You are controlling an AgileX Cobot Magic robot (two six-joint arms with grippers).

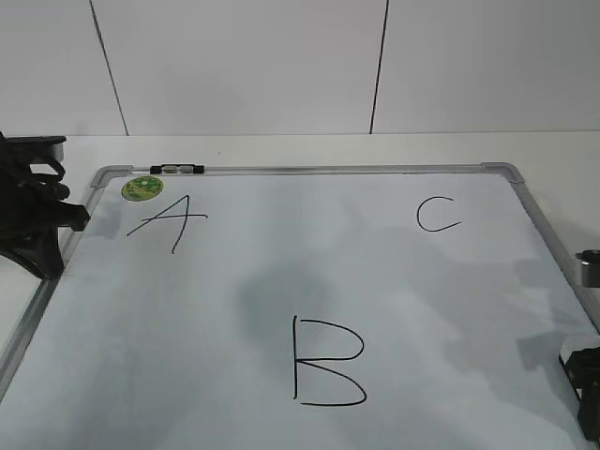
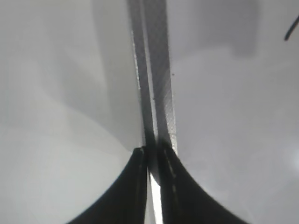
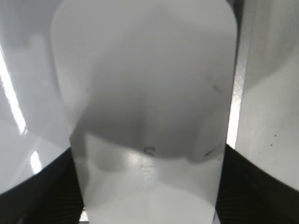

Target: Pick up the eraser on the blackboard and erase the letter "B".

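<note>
The white eraser point(image 3: 145, 93) lies flat on the blackboard point(image 1: 281, 272) by its right frame rail and fills the right wrist view. My right gripper point(image 3: 148, 156) straddles it, and both black fingers point(image 3: 56, 186) stand by its long sides. In the exterior view that gripper point(image 1: 586, 394) shows only at the bottom right corner, with the eraser partly hidden there. The letter "B" point(image 1: 326, 361) is drawn in black at the board's lower middle, left of the right gripper. My left gripper point(image 2: 150, 151) is shut and empty over the board's left frame rail point(image 2: 156, 70).
An "A" point(image 1: 169, 220) and a green sticker point(image 1: 142, 187) mark the board's upper left, and a "C" point(image 1: 438, 214) its upper right. A small black-and-white marker point(image 1: 178, 170) rests on the top rail. The left arm point(image 1: 33, 216) stands at the board's left edge.
</note>
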